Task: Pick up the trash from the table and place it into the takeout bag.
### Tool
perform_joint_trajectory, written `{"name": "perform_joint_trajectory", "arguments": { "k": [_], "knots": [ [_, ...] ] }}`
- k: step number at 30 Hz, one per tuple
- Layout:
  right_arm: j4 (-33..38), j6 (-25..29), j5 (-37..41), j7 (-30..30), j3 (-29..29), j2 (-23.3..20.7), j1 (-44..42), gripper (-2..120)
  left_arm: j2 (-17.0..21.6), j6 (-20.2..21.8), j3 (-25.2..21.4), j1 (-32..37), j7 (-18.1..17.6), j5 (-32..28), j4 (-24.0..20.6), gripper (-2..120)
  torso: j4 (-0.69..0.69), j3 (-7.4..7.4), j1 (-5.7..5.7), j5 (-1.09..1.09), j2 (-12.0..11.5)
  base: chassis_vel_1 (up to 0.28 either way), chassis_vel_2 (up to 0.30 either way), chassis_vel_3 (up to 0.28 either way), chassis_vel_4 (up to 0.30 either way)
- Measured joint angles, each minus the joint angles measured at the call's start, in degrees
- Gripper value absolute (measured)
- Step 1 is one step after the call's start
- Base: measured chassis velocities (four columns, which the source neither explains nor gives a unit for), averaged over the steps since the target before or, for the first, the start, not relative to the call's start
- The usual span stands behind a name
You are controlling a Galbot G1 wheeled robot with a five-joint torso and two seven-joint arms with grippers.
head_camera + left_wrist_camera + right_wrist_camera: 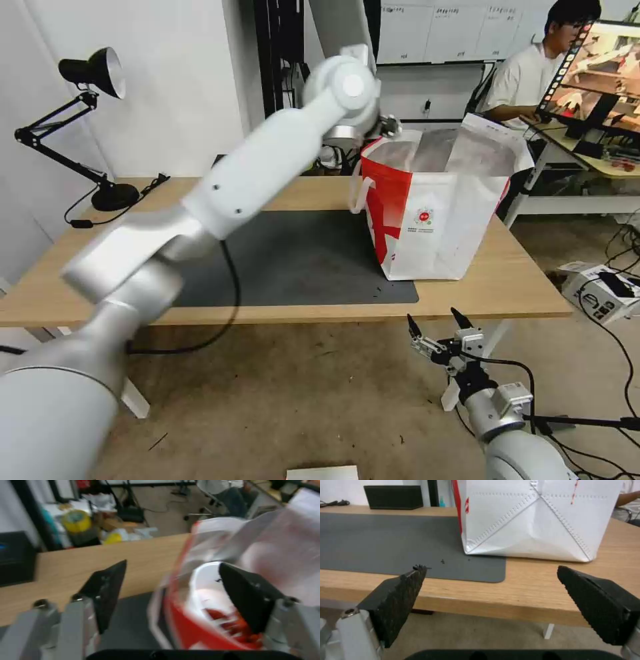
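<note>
The takeout bag [433, 220], red and white with foil lining, stands open on the right part of the table [513, 283], partly on the dark grey mat [300, 260]. My left arm reaches across the table to the bag's far-left rim. In the left wrist view the left gripper [173, 564] is open above the bag [200, 632], and a white bowl [205, 580] with red shells lies inside the bag below the fingers. My right gripper [433, 317] is held open in front of the table's front edge, facing the bag [526, 517], with nothing between its fingers [400, 592].
A black box [393, 497] sits at the table's far edge, behind the mat. A black desk lamp [93, 73] stands at the far left corner. A cable hangs over the front edge. A cardboard box [600, 293] lies on the floor at the right.
</note>
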Motion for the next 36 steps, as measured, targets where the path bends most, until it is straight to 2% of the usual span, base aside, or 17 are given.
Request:
{"name": "perform_joint_trajectory", "arguments": {
  "k": [3, 5, 6, 7, 9, 10, 12, 13, 16, 17, 19, 21, 23, 24, 29, 33, 36],
  "knots": [
    [0.0, 0.0, 0.0, 0.0, 0.0, 0.0, 0.0, 100, 6.1, -2.6, -0.1, 3.4, 1.6, 4.3, -6.6, 91, -0.01, 0.00, 0.00, -0.02, 0.0, 0.000, 0.000, 0.000, 0.000],
    [0.0, 0.0, 0.0, 0.0, 0.0, 0.0, 0.0, 100, 12.6, -11.2, -0.5, 8.7, 4.5, 14.3, -13.1, 98, -0.04, 0.00, 0.00, -0.02, 0.0, 0.000, 0.000, 0.000, 0.000],
    [0.0, 0.0, 0.0, 0.0, 0.0, 0.0, 0.0, 100, 12.6, -11.2, -0.5, 8.7, 4.5, 14.3, -13.1, 98, -0.04, 0.00, 0.00, -0.02, 0.0, 0.000, 0.000, 0.000, 0.000],
    [0.0, 0.0, 0.0, 0.0, 0.0, 0.0, 0.0, 100, 16.5, -15.5, -2.9, 13.2, 6.6, 19.6, -16.9, 99, -0.04, 0.00, 0.00, -0.02, 0.0, 0.000, 0.000, 0.000, 0.000],
    [0.0, 0.0, 0.0, 0.0, 0.0, 0.0, 0.0, 100, 20.9, -19.0, -8.4, 21.4, 9.8, 25.2, -21.7, 100, 0.00, 0.00, -0.01, -0.04, 0.0, 0.000, 0.000, 0.000, 0.000],
    [0.0, 0.0, 0.0, 0.0, 0.0, 0.0, 0.0, 100, 20.9, -19.0, -8.4, 21.4, 9.8, 25.2, -21.7, 100, 0.00, 0.00, -0.01, -0.04, 0.0, 0.000, 0.000, 0.000, 0.000],
    [0.0, 0.0, 0.0, 0.0, 0.0, 0.0, 0.0, 100, 26.4, -26.3, -16.2, 32.7, 18.3, 34.7, -26.4, 100, -0.02, -0.01, -0.01, -0.03, 0.0, 0.000, 0.000, 0.000, 0.000],
    [0.0, 0.0, 0.0, 0.0, 0.0, 0.0, 0.0, 100, 26.4, -26.3, -16.2, 32.7, 18.3, 34.7, -26.4, 100, -0.02, -0.01, -0.01, -0.03, 0.0, 0.000, 0.000, 0.000, 0.000],
    [0.0, 0.0, 0.0, 0.0, 0.0, 0.0, 0.0, 100, 30.3, -32.2, -27.8, 48.7, 24.5, 40.8, -30.7, 100, -0.01, -0.01, -0.01, -0.03, 0.0, 0.000, 0.000, 0.000, 0.000],
    [0.0, 0.0, 0.0, 0.0, 0.0, 0.0, 0.0, 100, 30.3, -32.2, -27.8, 48.7, 24.5, 40.8, -30.7, 100, -0.01, -0.01, -0.01, -0.03, 0.0, 0.000, 0.000, 0.000, 0.000],
    [0.0, 0.0, 0.0, 0.0, 0.0, 0.0, 0.0, 100, 31.2, -38.1, -32.8, 57.6, 27.1, 45.4, -31.1, 100, 0.01, -0.01, -0.01, 0.00, 0.0, 0.000, 0.000, 0.000, 0.000],
    [0.0, 0.0, 0.0, 0.0, 0.0, 0.0, 0.0, 100, 30.8, -39.5, -33.1, 59.1, 27.9, 47.2, -30.3, 100, 0.01, -0.01, -0.02, 0.02, 0.0, 0.000, 0.000, 0.000, 0.000],
    [0.0, 0.0, 0.0, 0.0, 0.0, 0.0, 0.0, 100, 28.9, -42.8, -35.6, 64.2, 29.1, 53.5, -28.5, 100, -0.11, -0.01, 0.00, 0.01, 0.0, 0.000, 0.000, 0.000, 0.000],
    [0.0, 0.0, 0.0, 0.0, 0.0, 0.0, 0.0, 100, 28.9, -42.8, -35.6, 64.2, 29.1, 53.5, -28.5, 100, -0.11, -0.01, 0.00, 0.01, 0.0, 0.000, 0.000, 0.000, 0.000],
    [0.0, 0.0, 0.0, 0.0, 0.0, 0.0, 0.0, 100, 24.8, -47.3, -46.0, 79.2, 32.6, 61.2, -28.5, 100, 0.00, 0.00, 0.00, 0.00, 0.0, 0.000, 0.000, 0.000, 0.000],
    [0.0, 0.0, 0.0, 0.0, 0.0, 0.0, 0.0, 100, 20.0, -50.4, -53.5, 89.6, 35.2, 64.3, -28.6, 100, -0.02, -0.01, -0.01, 0.00, 0.0, 0.000, 0.000, 0.000, 0.000],
    [0.0, 0.0, 0.0, 0.0, 0.0, 0.0, 0.0, 100, 17.5, -51.3, -56.5, 94.8, 36.2, 65.0, -29.7, 100, -0.03, 0.00, 0.00, 0.04, 0.0, 0.000, 0.000, 0.000, 0.000]
  ]
}}
